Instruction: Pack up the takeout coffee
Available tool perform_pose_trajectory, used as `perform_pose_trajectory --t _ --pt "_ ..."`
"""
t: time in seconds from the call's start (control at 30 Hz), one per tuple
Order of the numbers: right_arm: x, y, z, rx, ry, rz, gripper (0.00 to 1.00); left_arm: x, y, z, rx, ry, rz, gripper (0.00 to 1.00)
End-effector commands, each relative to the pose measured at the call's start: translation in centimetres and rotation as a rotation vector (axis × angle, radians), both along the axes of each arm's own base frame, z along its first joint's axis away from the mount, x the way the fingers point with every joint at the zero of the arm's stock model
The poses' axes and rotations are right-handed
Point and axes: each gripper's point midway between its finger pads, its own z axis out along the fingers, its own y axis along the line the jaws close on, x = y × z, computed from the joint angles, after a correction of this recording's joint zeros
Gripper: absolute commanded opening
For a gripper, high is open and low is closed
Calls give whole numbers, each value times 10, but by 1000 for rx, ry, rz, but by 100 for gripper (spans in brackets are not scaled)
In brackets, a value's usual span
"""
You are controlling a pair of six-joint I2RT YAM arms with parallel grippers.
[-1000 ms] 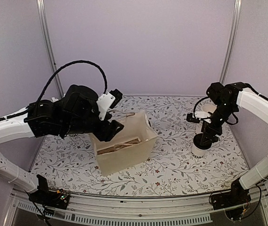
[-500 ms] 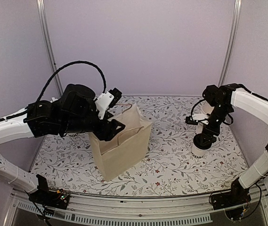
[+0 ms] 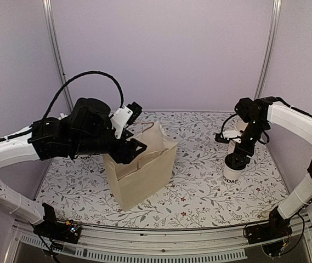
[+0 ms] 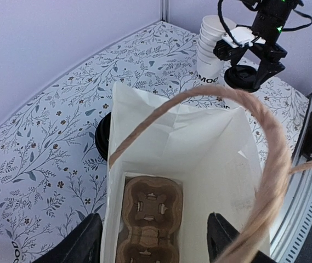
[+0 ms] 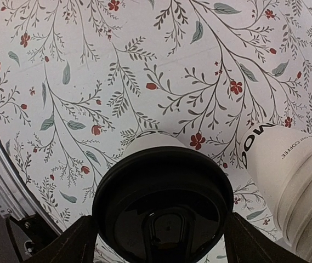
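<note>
Paper bag (image 4: 199, 142) w/ cardboard cup carrier (image 4: 147, 219) inside, black-lidded takeout coffee (image 5: 164, 203) outside bag

right claw (image 3: 237, 160) over takeout coffee (image 3: 232, 176)

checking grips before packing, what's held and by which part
The right gripper straddles the takeout coffee at its lid, grip unconfirmed; left gripper at the bag rim: cannot tell.

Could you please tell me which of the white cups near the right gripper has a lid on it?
The takeout coffee directly under the right gripper: it alone wears a black plastic lid. The stack of cups beside it is lidless.
</note>
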Motion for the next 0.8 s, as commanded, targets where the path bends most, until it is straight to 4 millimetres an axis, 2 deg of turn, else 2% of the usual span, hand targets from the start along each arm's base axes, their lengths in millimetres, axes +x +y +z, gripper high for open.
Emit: perform_pose_trajectory --t 0.0,0.17,0.3,0.37,0.77 --pt "1 3 14 15 6 -19 83 2 4 9 -49 -11 8 67" --pt "-1 2 21 18 -4 -18 84 2 4 10 -55 -17 5 67" --pt "-4 0 13 11 17 -28 95 3 3 8 -48 -17 2 67" --pt "-6 0 8 6 33 -29 97 3 2 8 -50 -15 1 67" --pt "-9 2 -4 10 72 -26 92 2 4 8 -60 -9 5 67"
